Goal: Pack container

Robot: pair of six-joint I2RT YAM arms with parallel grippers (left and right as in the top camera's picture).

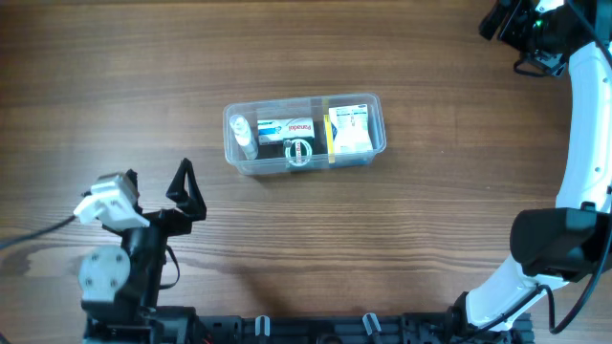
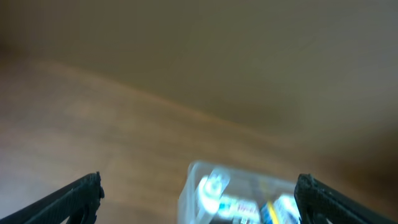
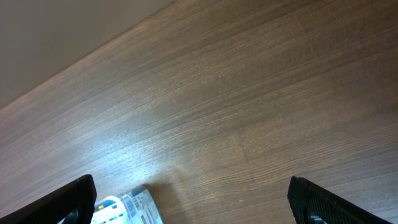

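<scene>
The clear plastic container (image 1: 233, 115) stands in the middle of the table. It holds a small white bottle (image 1: 244, 137), a white and blue box (image 1: 287, 128), a dark round item (image 1: 299, 152) and a yellow and white box (image 1: 349, 131). My left gripper (image 1: 189, 192) is open and empty at the lower left, apart from the container, which shows blurred between its fingers in the left wrist view (image 2: 239, 200). My right gripper (image 1: 512, 19) is open and empty at the far right corner. Its wrist view (image 3: 189, 193) shows a corner of the container (image 3: 129, 208).
The wooden table (image 1: 430, 220) surrounds the container on all sides. The right arm's white links (image 1: 588, 124) run along the right edge. The left arm's base (image 1: 110, 277) sits at the front left.
</scene>
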